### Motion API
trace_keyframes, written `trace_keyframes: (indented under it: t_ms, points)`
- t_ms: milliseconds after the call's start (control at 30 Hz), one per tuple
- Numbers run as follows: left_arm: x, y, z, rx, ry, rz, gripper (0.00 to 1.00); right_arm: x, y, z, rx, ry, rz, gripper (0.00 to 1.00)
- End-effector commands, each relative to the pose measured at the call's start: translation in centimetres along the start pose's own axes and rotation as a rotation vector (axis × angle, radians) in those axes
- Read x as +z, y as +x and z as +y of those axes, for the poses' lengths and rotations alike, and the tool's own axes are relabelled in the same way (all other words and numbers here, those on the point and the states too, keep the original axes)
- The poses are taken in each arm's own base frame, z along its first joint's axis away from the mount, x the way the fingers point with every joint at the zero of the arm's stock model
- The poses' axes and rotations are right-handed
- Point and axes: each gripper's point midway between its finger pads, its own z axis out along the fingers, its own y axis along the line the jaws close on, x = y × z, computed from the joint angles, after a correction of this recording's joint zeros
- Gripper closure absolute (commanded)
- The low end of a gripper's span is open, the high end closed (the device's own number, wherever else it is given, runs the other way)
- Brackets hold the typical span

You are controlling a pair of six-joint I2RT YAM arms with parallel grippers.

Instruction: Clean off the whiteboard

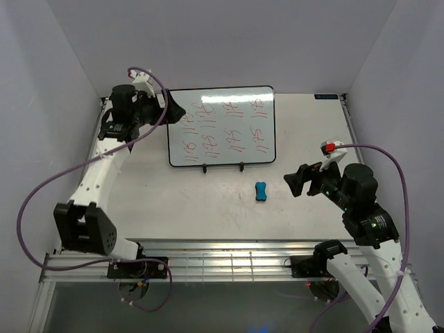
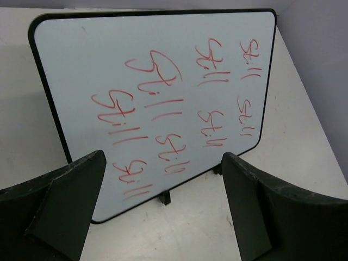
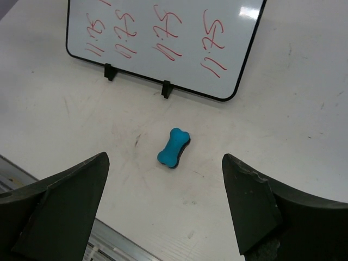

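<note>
The whiteboard [image 1: 222, 125] stands propped on the table at the back, covered with red handwritten marks. It also shows in the left wrist view [image 2: 152, 92] and the right wrist view [image 3: 163, 32]. My left gripper [image 1: 177, 111] is open and empty, hovering at the board's left edge; in the left wrist view [image 2: 163, 157] its jaws stand wide apart, off the board. A small blue bone-shaped eraser [image 1: 261, 191] lies on the table in front of the board. My right gripper [image 1: 298, 180] is open and empty, just right of the eraser [image 3: 174, 148] and above it, apart from it.
The black feet of the wire stand [image 1: 205, 168] stick out under the board's lower edge. A metal rail [image 1: 222, 260] runs along the near table edge. Grey walls enclose the table on the left, right and back. Purple cables loop from both arms.
</note>
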Motion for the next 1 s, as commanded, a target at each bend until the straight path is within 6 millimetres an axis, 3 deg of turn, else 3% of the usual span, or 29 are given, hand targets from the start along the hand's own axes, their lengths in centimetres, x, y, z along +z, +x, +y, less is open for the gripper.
trace_keyframes:
  t_ms: [0,33,100,200,233,300,333,433,467,633,800,967]
  points:
    - [1.6,-4.8,5.4,-0.007,0.098,-0.074,0.02,0.5,-0.1,2.0,-0.036,-0.127,-0.005,0.10]
    - [2.0,-5.9,6.4,-0.017,0.131,-0.083,0.02,0.4,0.2,2.4,-0.035,-0.153,0.012,0.10]
    - [3.7,-4.8,9.0,-0.075,0.264,-0.040,0.02,0.3,0.3,2.9,-0.038,-0.181,0.015,0.10]
    - [5.5,-5.0,9.5,-0.022,0.367,-0.035,0.02,0.2,0.6,4.0,-0.047,-0.250,0.014,0.10]
    - [6.8,-3.7,10.4,-0.043,0.397,-0.007,0.02,0.0,0.6,4.7,-0.049,-0.294,0.019,0.10]
    - [7.6,-4.0,10.9,-0.063,0.469,-0.015,0.02,-0.2,0.6,5.6,-0.051,-0.352,0.030,0.10]
    - [8.7,-1.6,11.3,-0.117,0.559,0.049,0.02,-0.5,0.7,6.5,-0.053,-0.406,0.036,0.10]
    - [9.9,-0.8,11.1,-0.176,0.648,0.086,0.02,-0.9,1.2,7.8,-0.037,-0.494,0.060,0.10]
    - [11.0,0.5,10.7,-0.191,0.678,0.117,0.02,-1.0,1.1,8.0,-0.030,-0.508,0.062,0.10]
    - [12.6,0.1,9.1,-0.155,0.705,0.118,0.02,-0.8,1.2,8.1,-0.008,-0.513,0.085,0.10]
    - [14.5,0.5,10.1,-0.194,0.750,0.142,0.02,-1.5,0.8,9.5,0.013,-0.598,0.080,0.10]
    - [15.0,0.2,9.7,-0.199,0.801,0.147,0.05,-2.1,0.7,10.0,0.010,-0.626,0.069,0.10]
